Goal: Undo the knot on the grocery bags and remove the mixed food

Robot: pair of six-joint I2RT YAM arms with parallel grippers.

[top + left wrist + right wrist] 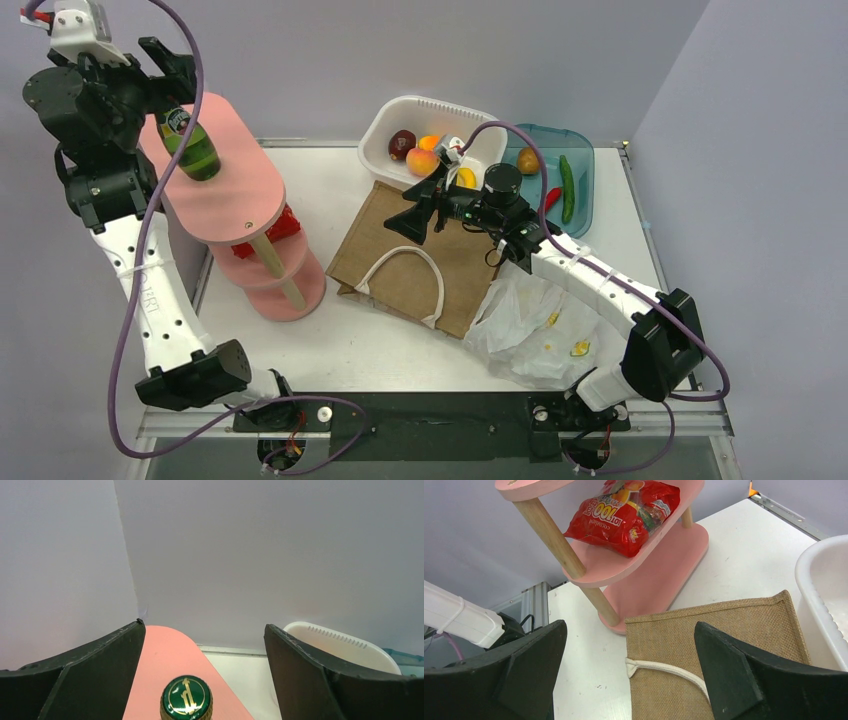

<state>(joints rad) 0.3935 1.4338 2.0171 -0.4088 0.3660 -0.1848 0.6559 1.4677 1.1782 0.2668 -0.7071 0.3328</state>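
Observation:
A green glass bottle (pixel 192 146) stands upright on the top tier of a pink shelf (pixel 225 195). My left gripper (pixel 172 80) is open just above and behind it; in the left wrist view the bottle's green cap (pixel 186 697) sits low between the wide-apart fingers of the gripper (pixel 203 626), not touched. A crumpled white plastic grocery bag (pixel 540 325) with yellow marks lies flat at the front right. A cucumber (pixel 567 188) and a red pepper (pixel 552 198) lie in a teal tray (pixel 585 150). My right gripper (pixel 412 222) is open and empty above the brown burlap bag (pixel 400 262).
A white basin (pixel 400 112) at the back holds a peach-coloured fruit (pixel 424 161), a dark red fruit and yellow ones. A red snack packet (pixel 624 510) lies on the shelf's middle tier. The burlap bag's white handle (pixel 664 667) lies under the right gripper (pixel 630 625).

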